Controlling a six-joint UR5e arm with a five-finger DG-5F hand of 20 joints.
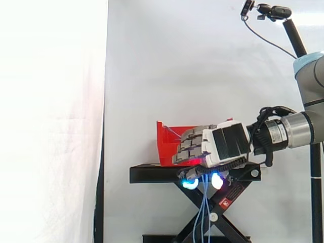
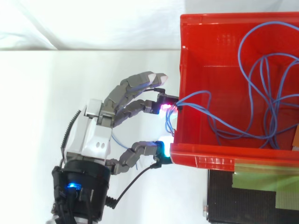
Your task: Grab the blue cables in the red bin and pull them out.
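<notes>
The red bin (image 2: pixel 205 157) holds a loose tangle of thin blue cables (image 2: pixel 268 93). Several strands run over the bin's left rim to my hand (image 2: pixel 93 140), which sits just outside that wall. Its fingers are curled, and the glowing fingertips (image 2: pixel 165 108) are held apart at the rim. In the side view the hand (image 1: pixel 223 144) is level with the bin (image 1: pixel 167 142), in front of it. From the hand, the blue cables (image 1: pixel 203 212) hang down past the stand's top.
The bin stands on a black scissor stand (image 1: pixel 152 174) before a white curtain. A camera on a black pole (image 1: pixel 296 35) rises at the upper right, behind the arm. A black and green surface (image 2: pixel 252 196) lies beside the bin's near wall.
</notes>
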